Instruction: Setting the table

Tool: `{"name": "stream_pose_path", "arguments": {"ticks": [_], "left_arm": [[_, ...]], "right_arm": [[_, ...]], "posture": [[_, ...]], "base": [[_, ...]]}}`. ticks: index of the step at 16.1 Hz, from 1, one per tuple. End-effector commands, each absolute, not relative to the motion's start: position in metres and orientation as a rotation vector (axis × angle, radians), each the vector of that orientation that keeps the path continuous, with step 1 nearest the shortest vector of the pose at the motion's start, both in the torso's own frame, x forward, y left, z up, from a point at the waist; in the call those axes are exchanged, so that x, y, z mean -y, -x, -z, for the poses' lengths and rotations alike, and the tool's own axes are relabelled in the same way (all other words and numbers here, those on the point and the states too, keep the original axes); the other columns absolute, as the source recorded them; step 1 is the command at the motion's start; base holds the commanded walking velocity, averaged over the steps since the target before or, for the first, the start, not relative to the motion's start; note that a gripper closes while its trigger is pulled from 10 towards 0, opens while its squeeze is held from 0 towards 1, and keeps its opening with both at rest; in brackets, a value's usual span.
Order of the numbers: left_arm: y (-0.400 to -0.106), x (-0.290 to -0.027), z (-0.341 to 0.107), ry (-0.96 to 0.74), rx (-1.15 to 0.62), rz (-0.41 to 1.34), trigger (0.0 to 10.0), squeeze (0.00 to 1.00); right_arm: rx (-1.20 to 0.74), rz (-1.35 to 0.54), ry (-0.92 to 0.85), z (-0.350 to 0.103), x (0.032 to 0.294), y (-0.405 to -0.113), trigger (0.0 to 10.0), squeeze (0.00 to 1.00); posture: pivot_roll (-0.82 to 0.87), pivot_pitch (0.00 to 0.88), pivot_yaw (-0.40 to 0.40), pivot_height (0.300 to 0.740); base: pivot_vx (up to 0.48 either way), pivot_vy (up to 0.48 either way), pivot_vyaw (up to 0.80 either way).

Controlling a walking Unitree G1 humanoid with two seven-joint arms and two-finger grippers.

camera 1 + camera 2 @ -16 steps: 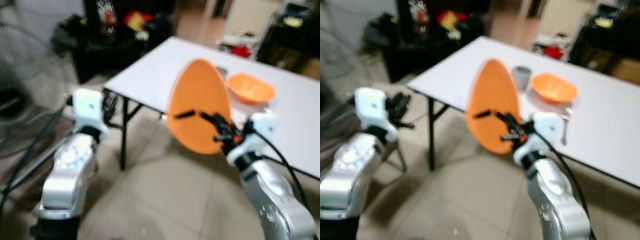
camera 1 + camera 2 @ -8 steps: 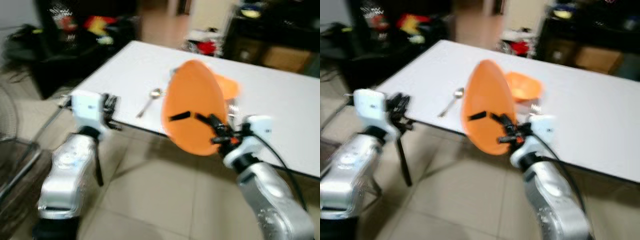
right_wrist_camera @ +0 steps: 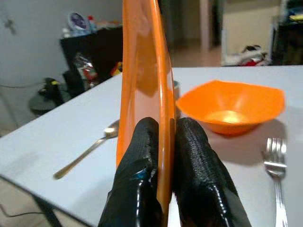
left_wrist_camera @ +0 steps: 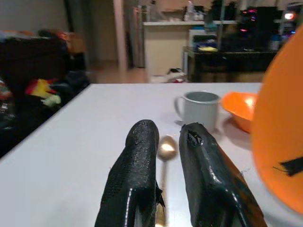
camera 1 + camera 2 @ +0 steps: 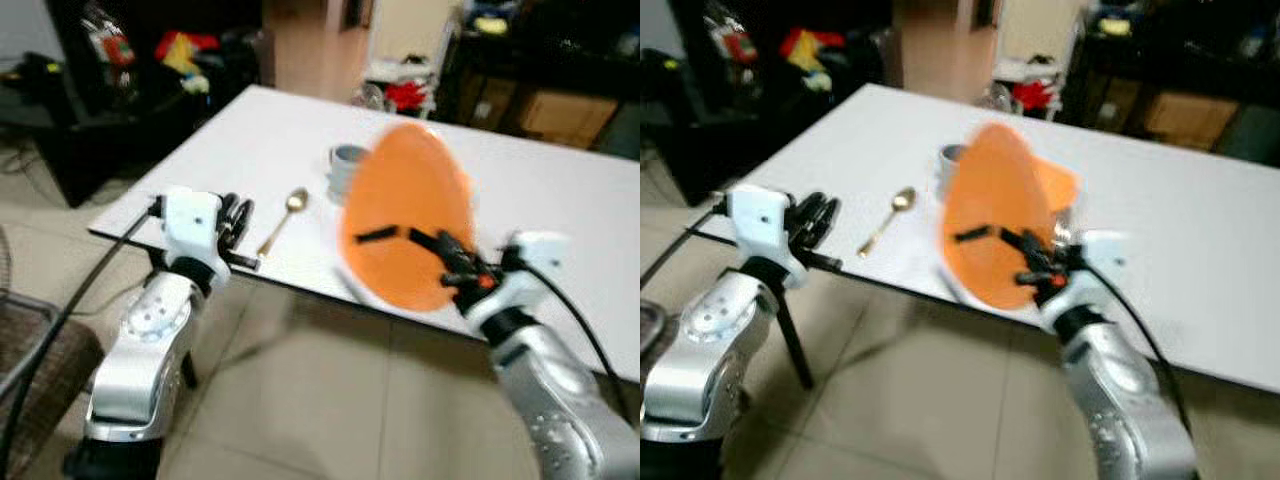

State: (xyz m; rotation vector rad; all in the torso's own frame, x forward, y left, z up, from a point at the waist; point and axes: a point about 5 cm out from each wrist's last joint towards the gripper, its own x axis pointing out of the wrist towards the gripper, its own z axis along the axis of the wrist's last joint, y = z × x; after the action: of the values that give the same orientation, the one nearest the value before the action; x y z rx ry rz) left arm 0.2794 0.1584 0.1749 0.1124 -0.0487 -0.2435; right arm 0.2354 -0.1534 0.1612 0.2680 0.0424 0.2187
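- White table (image 5: pixel 250 150) now closer, camera swung toward it.
- Right gripper (image 3: pixel 163 156) still clamped on upright orange plate (image 5: pixel 405 230).
- Left gripper (image 4: pixel 163 179) nearly closed, empty, by spoon (image 5: pixel 885 220).

Right tool (image 5: pixel 432 242) carrying orange plate (image 5: pixel 405 230) now over white table (image 5: pixel 250 140) edge, closer than before.

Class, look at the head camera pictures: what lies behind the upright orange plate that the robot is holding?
Behind the round orange plate, an edge of the orange bowl and the rim of the grey mug peek out on the white table. The plate covers the rest of them.
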Motion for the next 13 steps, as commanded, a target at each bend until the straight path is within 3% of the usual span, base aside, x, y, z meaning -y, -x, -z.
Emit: {"name": "stream_pose_path", "arguments": {"ticks": [1, 4, 13], "left_arm": [[-0.28, -0.164, -0.179, -0.127, 0.065, 0.229, 10.0, 0.0], [-0.28, -0.16, -0.178, -0.132, 0.061, 0.257, 10.0, 0.0], [-0.276, -0.142, -0.18, -0.144, 0.009, 0.536, 10.0, 0.0]], "right_arm": [[0.001, -0.285, -0.317, -0.173, 0.144, -0.238, 10.0, 0.0], [-0.03, -0.311, -0.375, -0.172, 0.145, -0.238, 10.0, 0.0], [-0.369, -0.228, -0.742, -0.152, 0.168, -0.263, 10.0, 0.0]], "posture": [[0.01, 0.0, -0.061, 0.74], [0.01, 0.0, -0.061, 0.74], [-0.01, 0.0, -0.041, 0.74]], "base": [[0.326, 0.0, 0.0], [0.321, 0.0, 0.0], [0.0, 0.0, 0.0]]}}
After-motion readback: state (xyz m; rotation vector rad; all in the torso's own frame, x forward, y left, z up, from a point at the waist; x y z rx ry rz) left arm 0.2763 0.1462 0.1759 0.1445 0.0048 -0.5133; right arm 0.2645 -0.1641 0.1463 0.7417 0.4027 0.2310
